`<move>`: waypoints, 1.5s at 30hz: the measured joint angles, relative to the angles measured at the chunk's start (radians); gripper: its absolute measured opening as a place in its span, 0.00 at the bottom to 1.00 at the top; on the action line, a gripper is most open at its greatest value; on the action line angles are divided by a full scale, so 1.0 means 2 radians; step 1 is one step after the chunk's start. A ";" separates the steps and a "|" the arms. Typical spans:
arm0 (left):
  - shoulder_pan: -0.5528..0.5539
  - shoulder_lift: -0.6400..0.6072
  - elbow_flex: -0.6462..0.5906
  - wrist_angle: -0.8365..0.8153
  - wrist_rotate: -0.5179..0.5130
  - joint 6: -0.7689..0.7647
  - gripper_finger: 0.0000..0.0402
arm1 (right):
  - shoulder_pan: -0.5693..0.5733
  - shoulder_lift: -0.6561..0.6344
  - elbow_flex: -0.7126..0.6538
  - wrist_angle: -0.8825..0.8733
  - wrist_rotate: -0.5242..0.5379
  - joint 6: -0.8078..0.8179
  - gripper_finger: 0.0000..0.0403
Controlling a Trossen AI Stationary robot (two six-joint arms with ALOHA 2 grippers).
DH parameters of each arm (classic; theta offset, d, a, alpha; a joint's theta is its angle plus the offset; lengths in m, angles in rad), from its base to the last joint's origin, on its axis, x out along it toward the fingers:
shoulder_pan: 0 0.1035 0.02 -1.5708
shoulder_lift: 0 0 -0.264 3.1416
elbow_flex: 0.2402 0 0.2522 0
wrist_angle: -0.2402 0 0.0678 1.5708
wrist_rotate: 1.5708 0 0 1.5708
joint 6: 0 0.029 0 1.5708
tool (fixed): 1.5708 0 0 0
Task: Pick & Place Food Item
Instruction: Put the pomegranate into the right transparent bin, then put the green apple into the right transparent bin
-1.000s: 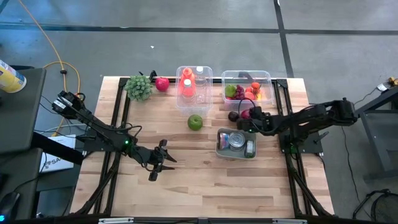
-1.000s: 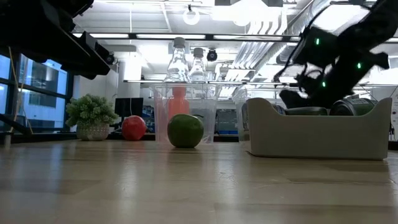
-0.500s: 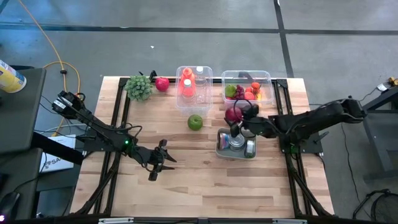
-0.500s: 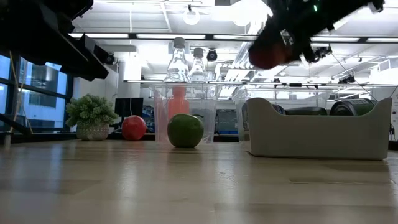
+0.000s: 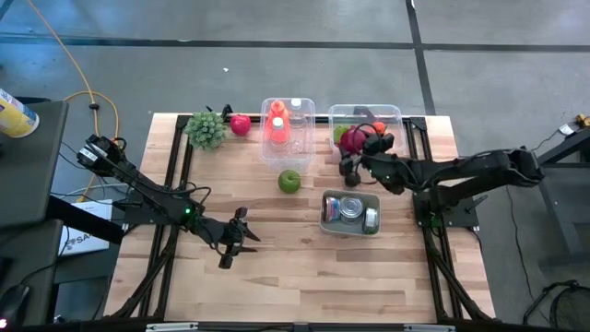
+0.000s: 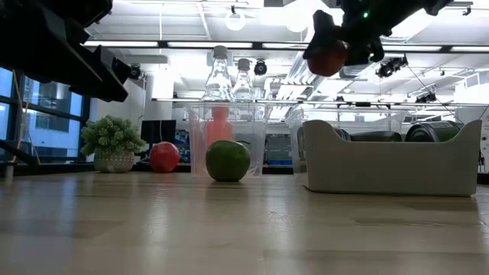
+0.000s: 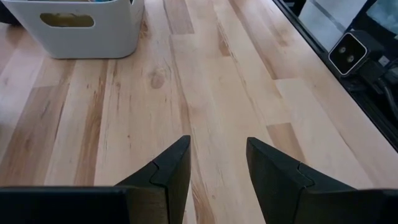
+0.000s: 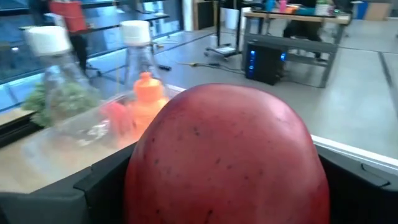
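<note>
My right gripper [image 5: 356, 149] is shut on a dark red fruit [image 5: 355, 142], high above the table by the near edge of a clear bin of fruit [image 5: 392, 118]. The low view shows the dark red fruit [image 6: 326, 58] up near the ceiling lights; in the right wrist view the dark red fruit [image 8: 227, 155] takes up most of the picture. A green apple [image 5: 289, 181] rests on the table left of it. My left gripper [image 7: 217, 168] hangs open over bare wood near the table's middle, with nothing between its fingers. My right gripper pinches the dark red fruit between its two fingers, one on each of its opposite sides [image 8: 146, 171]. The fingers [image 8: 99, 186] come at it nearly level from the table's right side. The fruit is lifted clear of the table and of the bins.
A white bin with cans [image 5: 324, 214] stands on the table below the right gripper. A clear bin with bottles [image 5: 288, 124], a small plant [image 5: 206, 129] and a red apple [image 5: 241, 124] line the far edge. Bare wood lies along the near half.
My right gripper has risen from the table beside the white bin with the dark red fruit, which is now lifted clear. It has gone toward the far edge, toward the clear fruit bin, and its wrist has turned.
</note>
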 joint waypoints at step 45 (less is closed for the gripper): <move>0.018 0.000 0.000 0.006 0.002 0.004 0.37 | -0.115 0.005 -0.001 0.156 -0.119 0.002 0.96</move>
